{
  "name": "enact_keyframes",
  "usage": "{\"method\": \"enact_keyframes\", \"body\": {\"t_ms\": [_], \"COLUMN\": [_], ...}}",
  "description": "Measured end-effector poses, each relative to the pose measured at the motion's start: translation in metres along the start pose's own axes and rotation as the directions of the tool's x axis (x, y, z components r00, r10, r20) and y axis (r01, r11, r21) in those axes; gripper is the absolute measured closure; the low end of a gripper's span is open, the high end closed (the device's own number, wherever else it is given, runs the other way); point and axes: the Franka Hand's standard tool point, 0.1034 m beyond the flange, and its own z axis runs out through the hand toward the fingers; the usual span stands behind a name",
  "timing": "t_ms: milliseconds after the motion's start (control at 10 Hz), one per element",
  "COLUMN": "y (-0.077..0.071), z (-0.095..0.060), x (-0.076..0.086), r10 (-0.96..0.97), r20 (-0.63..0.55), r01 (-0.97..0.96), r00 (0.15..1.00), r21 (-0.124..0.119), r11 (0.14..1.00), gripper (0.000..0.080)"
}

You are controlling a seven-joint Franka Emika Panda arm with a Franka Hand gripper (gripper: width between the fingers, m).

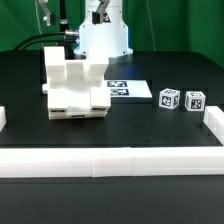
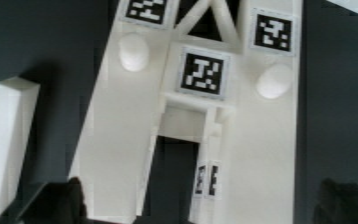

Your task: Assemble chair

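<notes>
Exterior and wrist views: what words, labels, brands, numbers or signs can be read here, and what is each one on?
Words, brands, numbers: none readable in either view.
Black-and-white square tags, pattern only, no text: on the chair part in the wrist view, on the marker board, and on two small white blocks.
The tag patterns in the exterior view are too small to make out.

Chair [image 1: 73, 88] on table [image 1: 140, 128], marker board [image 1: 138, 92] beside

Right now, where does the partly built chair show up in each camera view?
Exterior view: the chair stands on the black table, toward the exterior view's left.
Wrist view: the chair fills most of the picture, seen close.
Shared landmark: the black table around it.
</notes>
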Motion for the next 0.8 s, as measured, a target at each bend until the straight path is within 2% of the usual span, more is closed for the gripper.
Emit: {"method": "enact_keyframes", "body": {"t_ms": [100, 400, 500, 800], "y": [0.008, 0.006, 0.008, 0.011], "z": [0.002, 0.006, 0.014, 0.029], "x": [0.012, 0.01, 0.008, 0.013], "r10": [0.014, 0.01, 0.006, -0.001], "r20": [-0.014, -0.013, -0.024, -0.001], "r01": [-0.014, -0.01, -0.006, 0.001], "r00": [1.0, 1.0, 1.0, 1.0], "r21": [-0.005, -0.006, -0.022, -0.037], "r11": [1.0, 1.0, 1.0, 0.999], "gripper": [0.015, 0.015, 0.015, 0.015]}}
